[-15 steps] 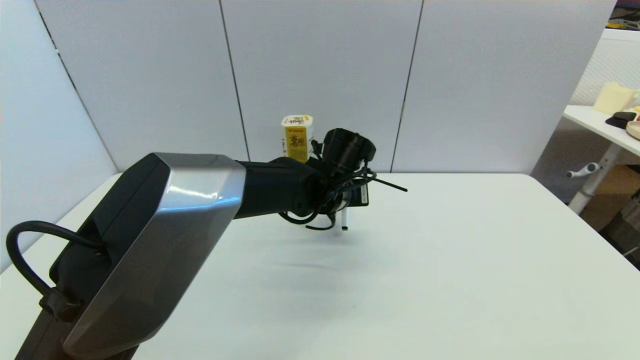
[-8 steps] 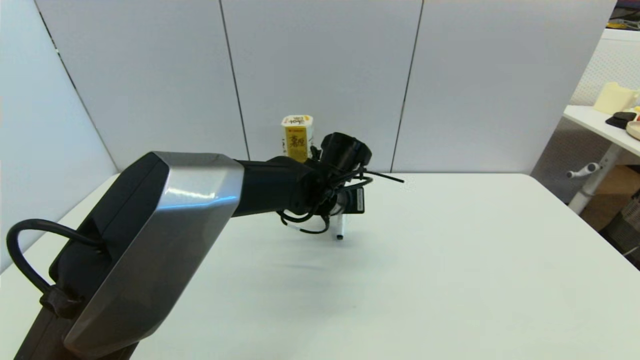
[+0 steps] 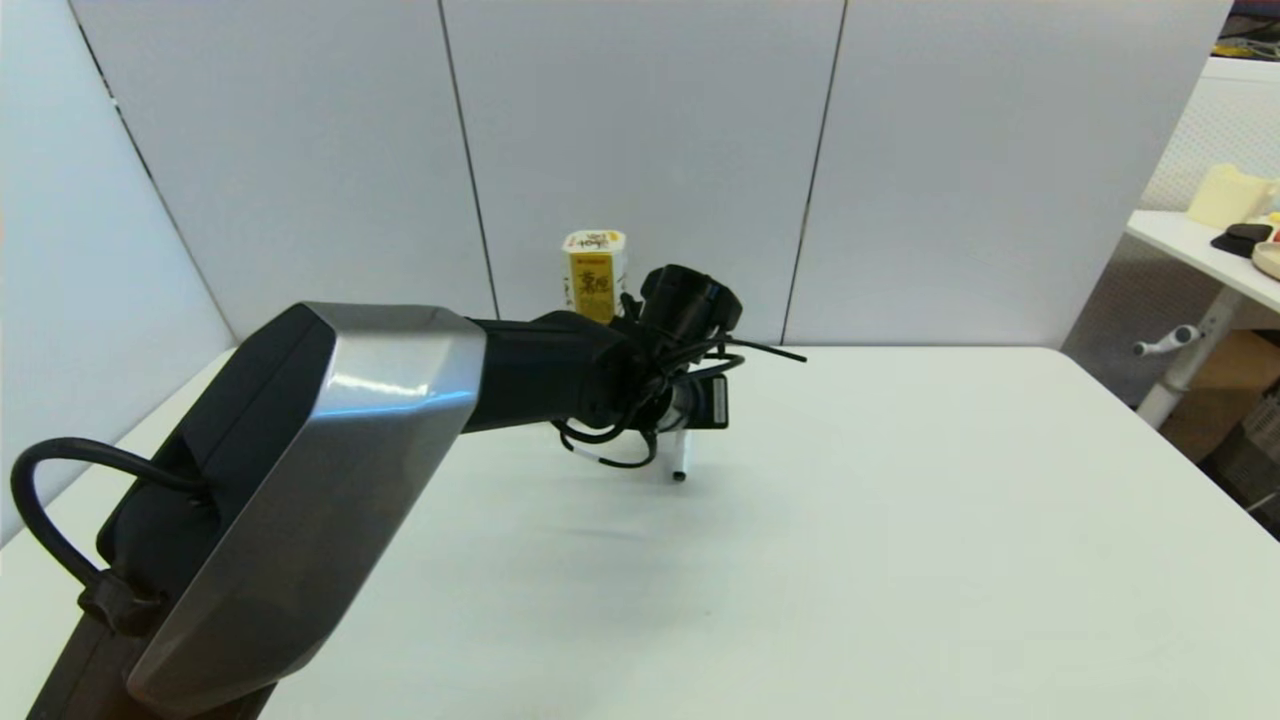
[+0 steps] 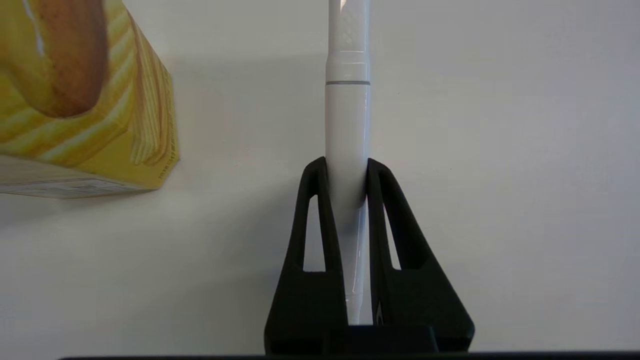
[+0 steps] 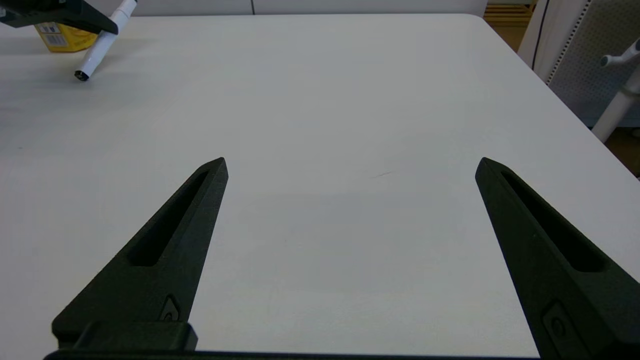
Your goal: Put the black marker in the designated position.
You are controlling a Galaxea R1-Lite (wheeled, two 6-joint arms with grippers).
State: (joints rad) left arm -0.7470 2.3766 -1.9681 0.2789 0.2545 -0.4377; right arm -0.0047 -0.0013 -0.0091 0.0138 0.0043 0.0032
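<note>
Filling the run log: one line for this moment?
left gripper: shut on black marker | marker: tip down at table, beside yellow carton | right gripper: open, idle

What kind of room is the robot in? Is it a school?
Probably a lab or office test room, not a school. The white table is walled by plain grey panels, a second desk stands off to the right, and the left gripper grips a marker beside a yellow carton.
</note>
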